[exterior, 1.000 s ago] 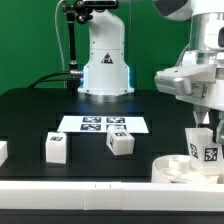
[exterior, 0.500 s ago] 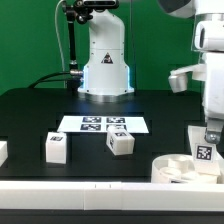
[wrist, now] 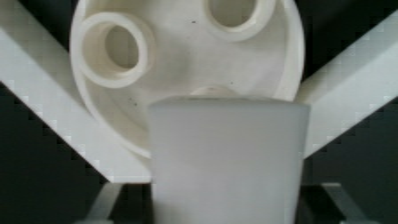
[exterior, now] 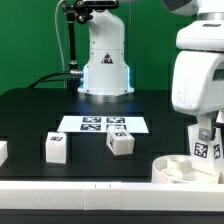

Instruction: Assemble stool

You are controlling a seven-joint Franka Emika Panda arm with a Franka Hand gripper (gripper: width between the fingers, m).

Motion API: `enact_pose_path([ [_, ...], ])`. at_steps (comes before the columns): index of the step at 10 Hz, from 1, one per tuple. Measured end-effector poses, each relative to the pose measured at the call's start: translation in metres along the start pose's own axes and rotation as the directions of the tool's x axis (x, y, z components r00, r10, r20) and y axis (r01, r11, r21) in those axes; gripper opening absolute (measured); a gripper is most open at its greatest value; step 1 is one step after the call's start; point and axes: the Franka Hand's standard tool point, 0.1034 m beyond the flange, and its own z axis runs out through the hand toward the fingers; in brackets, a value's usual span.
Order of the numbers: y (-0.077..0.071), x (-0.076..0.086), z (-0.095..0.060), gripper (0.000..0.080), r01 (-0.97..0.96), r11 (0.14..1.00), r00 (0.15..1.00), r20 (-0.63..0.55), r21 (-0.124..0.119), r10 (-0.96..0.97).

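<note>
The round white seat (exterior: 180, 170) lies at the front on the exterior view's right. In the wrist view the seat (wrist: 178, 70) shows round holes in its face. My gripper (exterior: 205, 133) is shut on a white blocky leg (exterior: 206, 147) with a tag and holds it upright at the seat's right side. In the wrist view the leg (wrist: 228, 150) fills the space between my fingers (wrist: 116, 205). Two more tagged legs (exterior: 57, 147) (exterior: 121, 142) lie on the black table.
The marker board (exterior: 103, 124) lies behind the two loose legs. A white rail (exterior: 70, 187) runs along the front edge, and another white piece (exterior: 2, 152) sits at the exterior view's left edge. The arm's base (exterior: 106, 60) stands at the back.
The arm's wrist has turned and shifted above the seat. The held leg has stayed over the seat at nearly the same spot. The loose legs have not moved.
</note>
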Motion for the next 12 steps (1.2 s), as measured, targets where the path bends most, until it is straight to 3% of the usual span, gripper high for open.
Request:
enact_pose_path([
  [3,-0.0001,-0.0013,0.0010,0.0343,-0.203,0.979,0.979,0.001,0.008,0.203],
  [5,-0.0002,-0.0043,0.0032,0.0343,-0.452,0.890,0.892,0.008,0.058,0.453],
  [6,-0.0011,-0.0038,0.0032,0.0343,-0.525,0.849,0.851,0.013,0.062,0.525],
  [8,-0.0029,-0.0043,0.0032,0.0343,-0.724,0.685,0.689,0.045,0.083,0.723],
  [12,-0.0033,-0.0040,0.0028,0.0343,-0.937,0.340,0.346,0.091,0.077,0.934],
])
